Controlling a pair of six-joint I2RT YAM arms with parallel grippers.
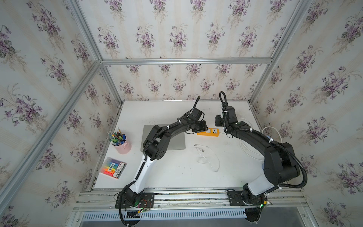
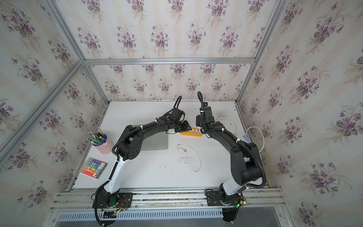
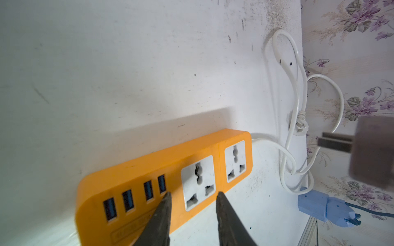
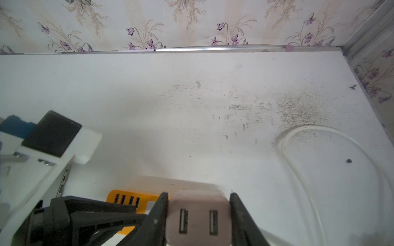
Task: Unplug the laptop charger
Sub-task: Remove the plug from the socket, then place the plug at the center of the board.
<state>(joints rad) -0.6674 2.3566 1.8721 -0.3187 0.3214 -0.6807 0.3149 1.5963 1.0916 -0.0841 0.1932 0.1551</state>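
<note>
Two grippers we log: right gripper (image 4: 198,193) pinching the laptop charger (image 4: 198,219); left gripper (image 3: 194,193), jaws spread, above the orange power strip (image 3: 128,170).

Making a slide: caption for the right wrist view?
Right claw clamps the pinkish charger cube, with the orange power strip just beyond.

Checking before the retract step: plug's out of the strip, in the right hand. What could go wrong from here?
1. The right hand grips the laptop charger only by its sides; it might slip on a fast move.
2. The left hand is at the orange power strip, possibly touching; pulling away sideways could drag it.
3. The thick white cord loops close by and could snag during the retreat.
</note>
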